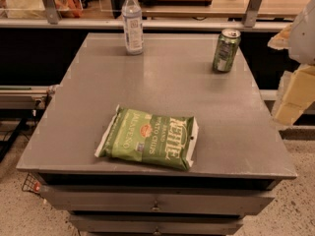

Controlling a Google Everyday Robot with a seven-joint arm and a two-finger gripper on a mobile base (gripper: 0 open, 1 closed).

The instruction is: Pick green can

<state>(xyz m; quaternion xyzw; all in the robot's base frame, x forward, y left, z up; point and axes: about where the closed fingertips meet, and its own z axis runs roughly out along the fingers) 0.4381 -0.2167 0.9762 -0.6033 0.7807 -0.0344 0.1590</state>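
The green can (226,50) stands upright near the far right corner of the grey table (162,87). It has a silver top rim and white-and-green markings. My gripper (294,96) shows as white and cream parts at the right edge of the view. It is beyond the table's right side, to the right of the can and a little nearer the camera, and it is not touching the can. Nothing shows in the gripper.
A clear water bottle (132,22) with a white cap stands at the far left-centre of the table. A flat green Kettle chips bag (148,137) lies near the front edge. Drawers (156,203) sit under the tabletop. A shelf rail (147,23) runs behind the table.
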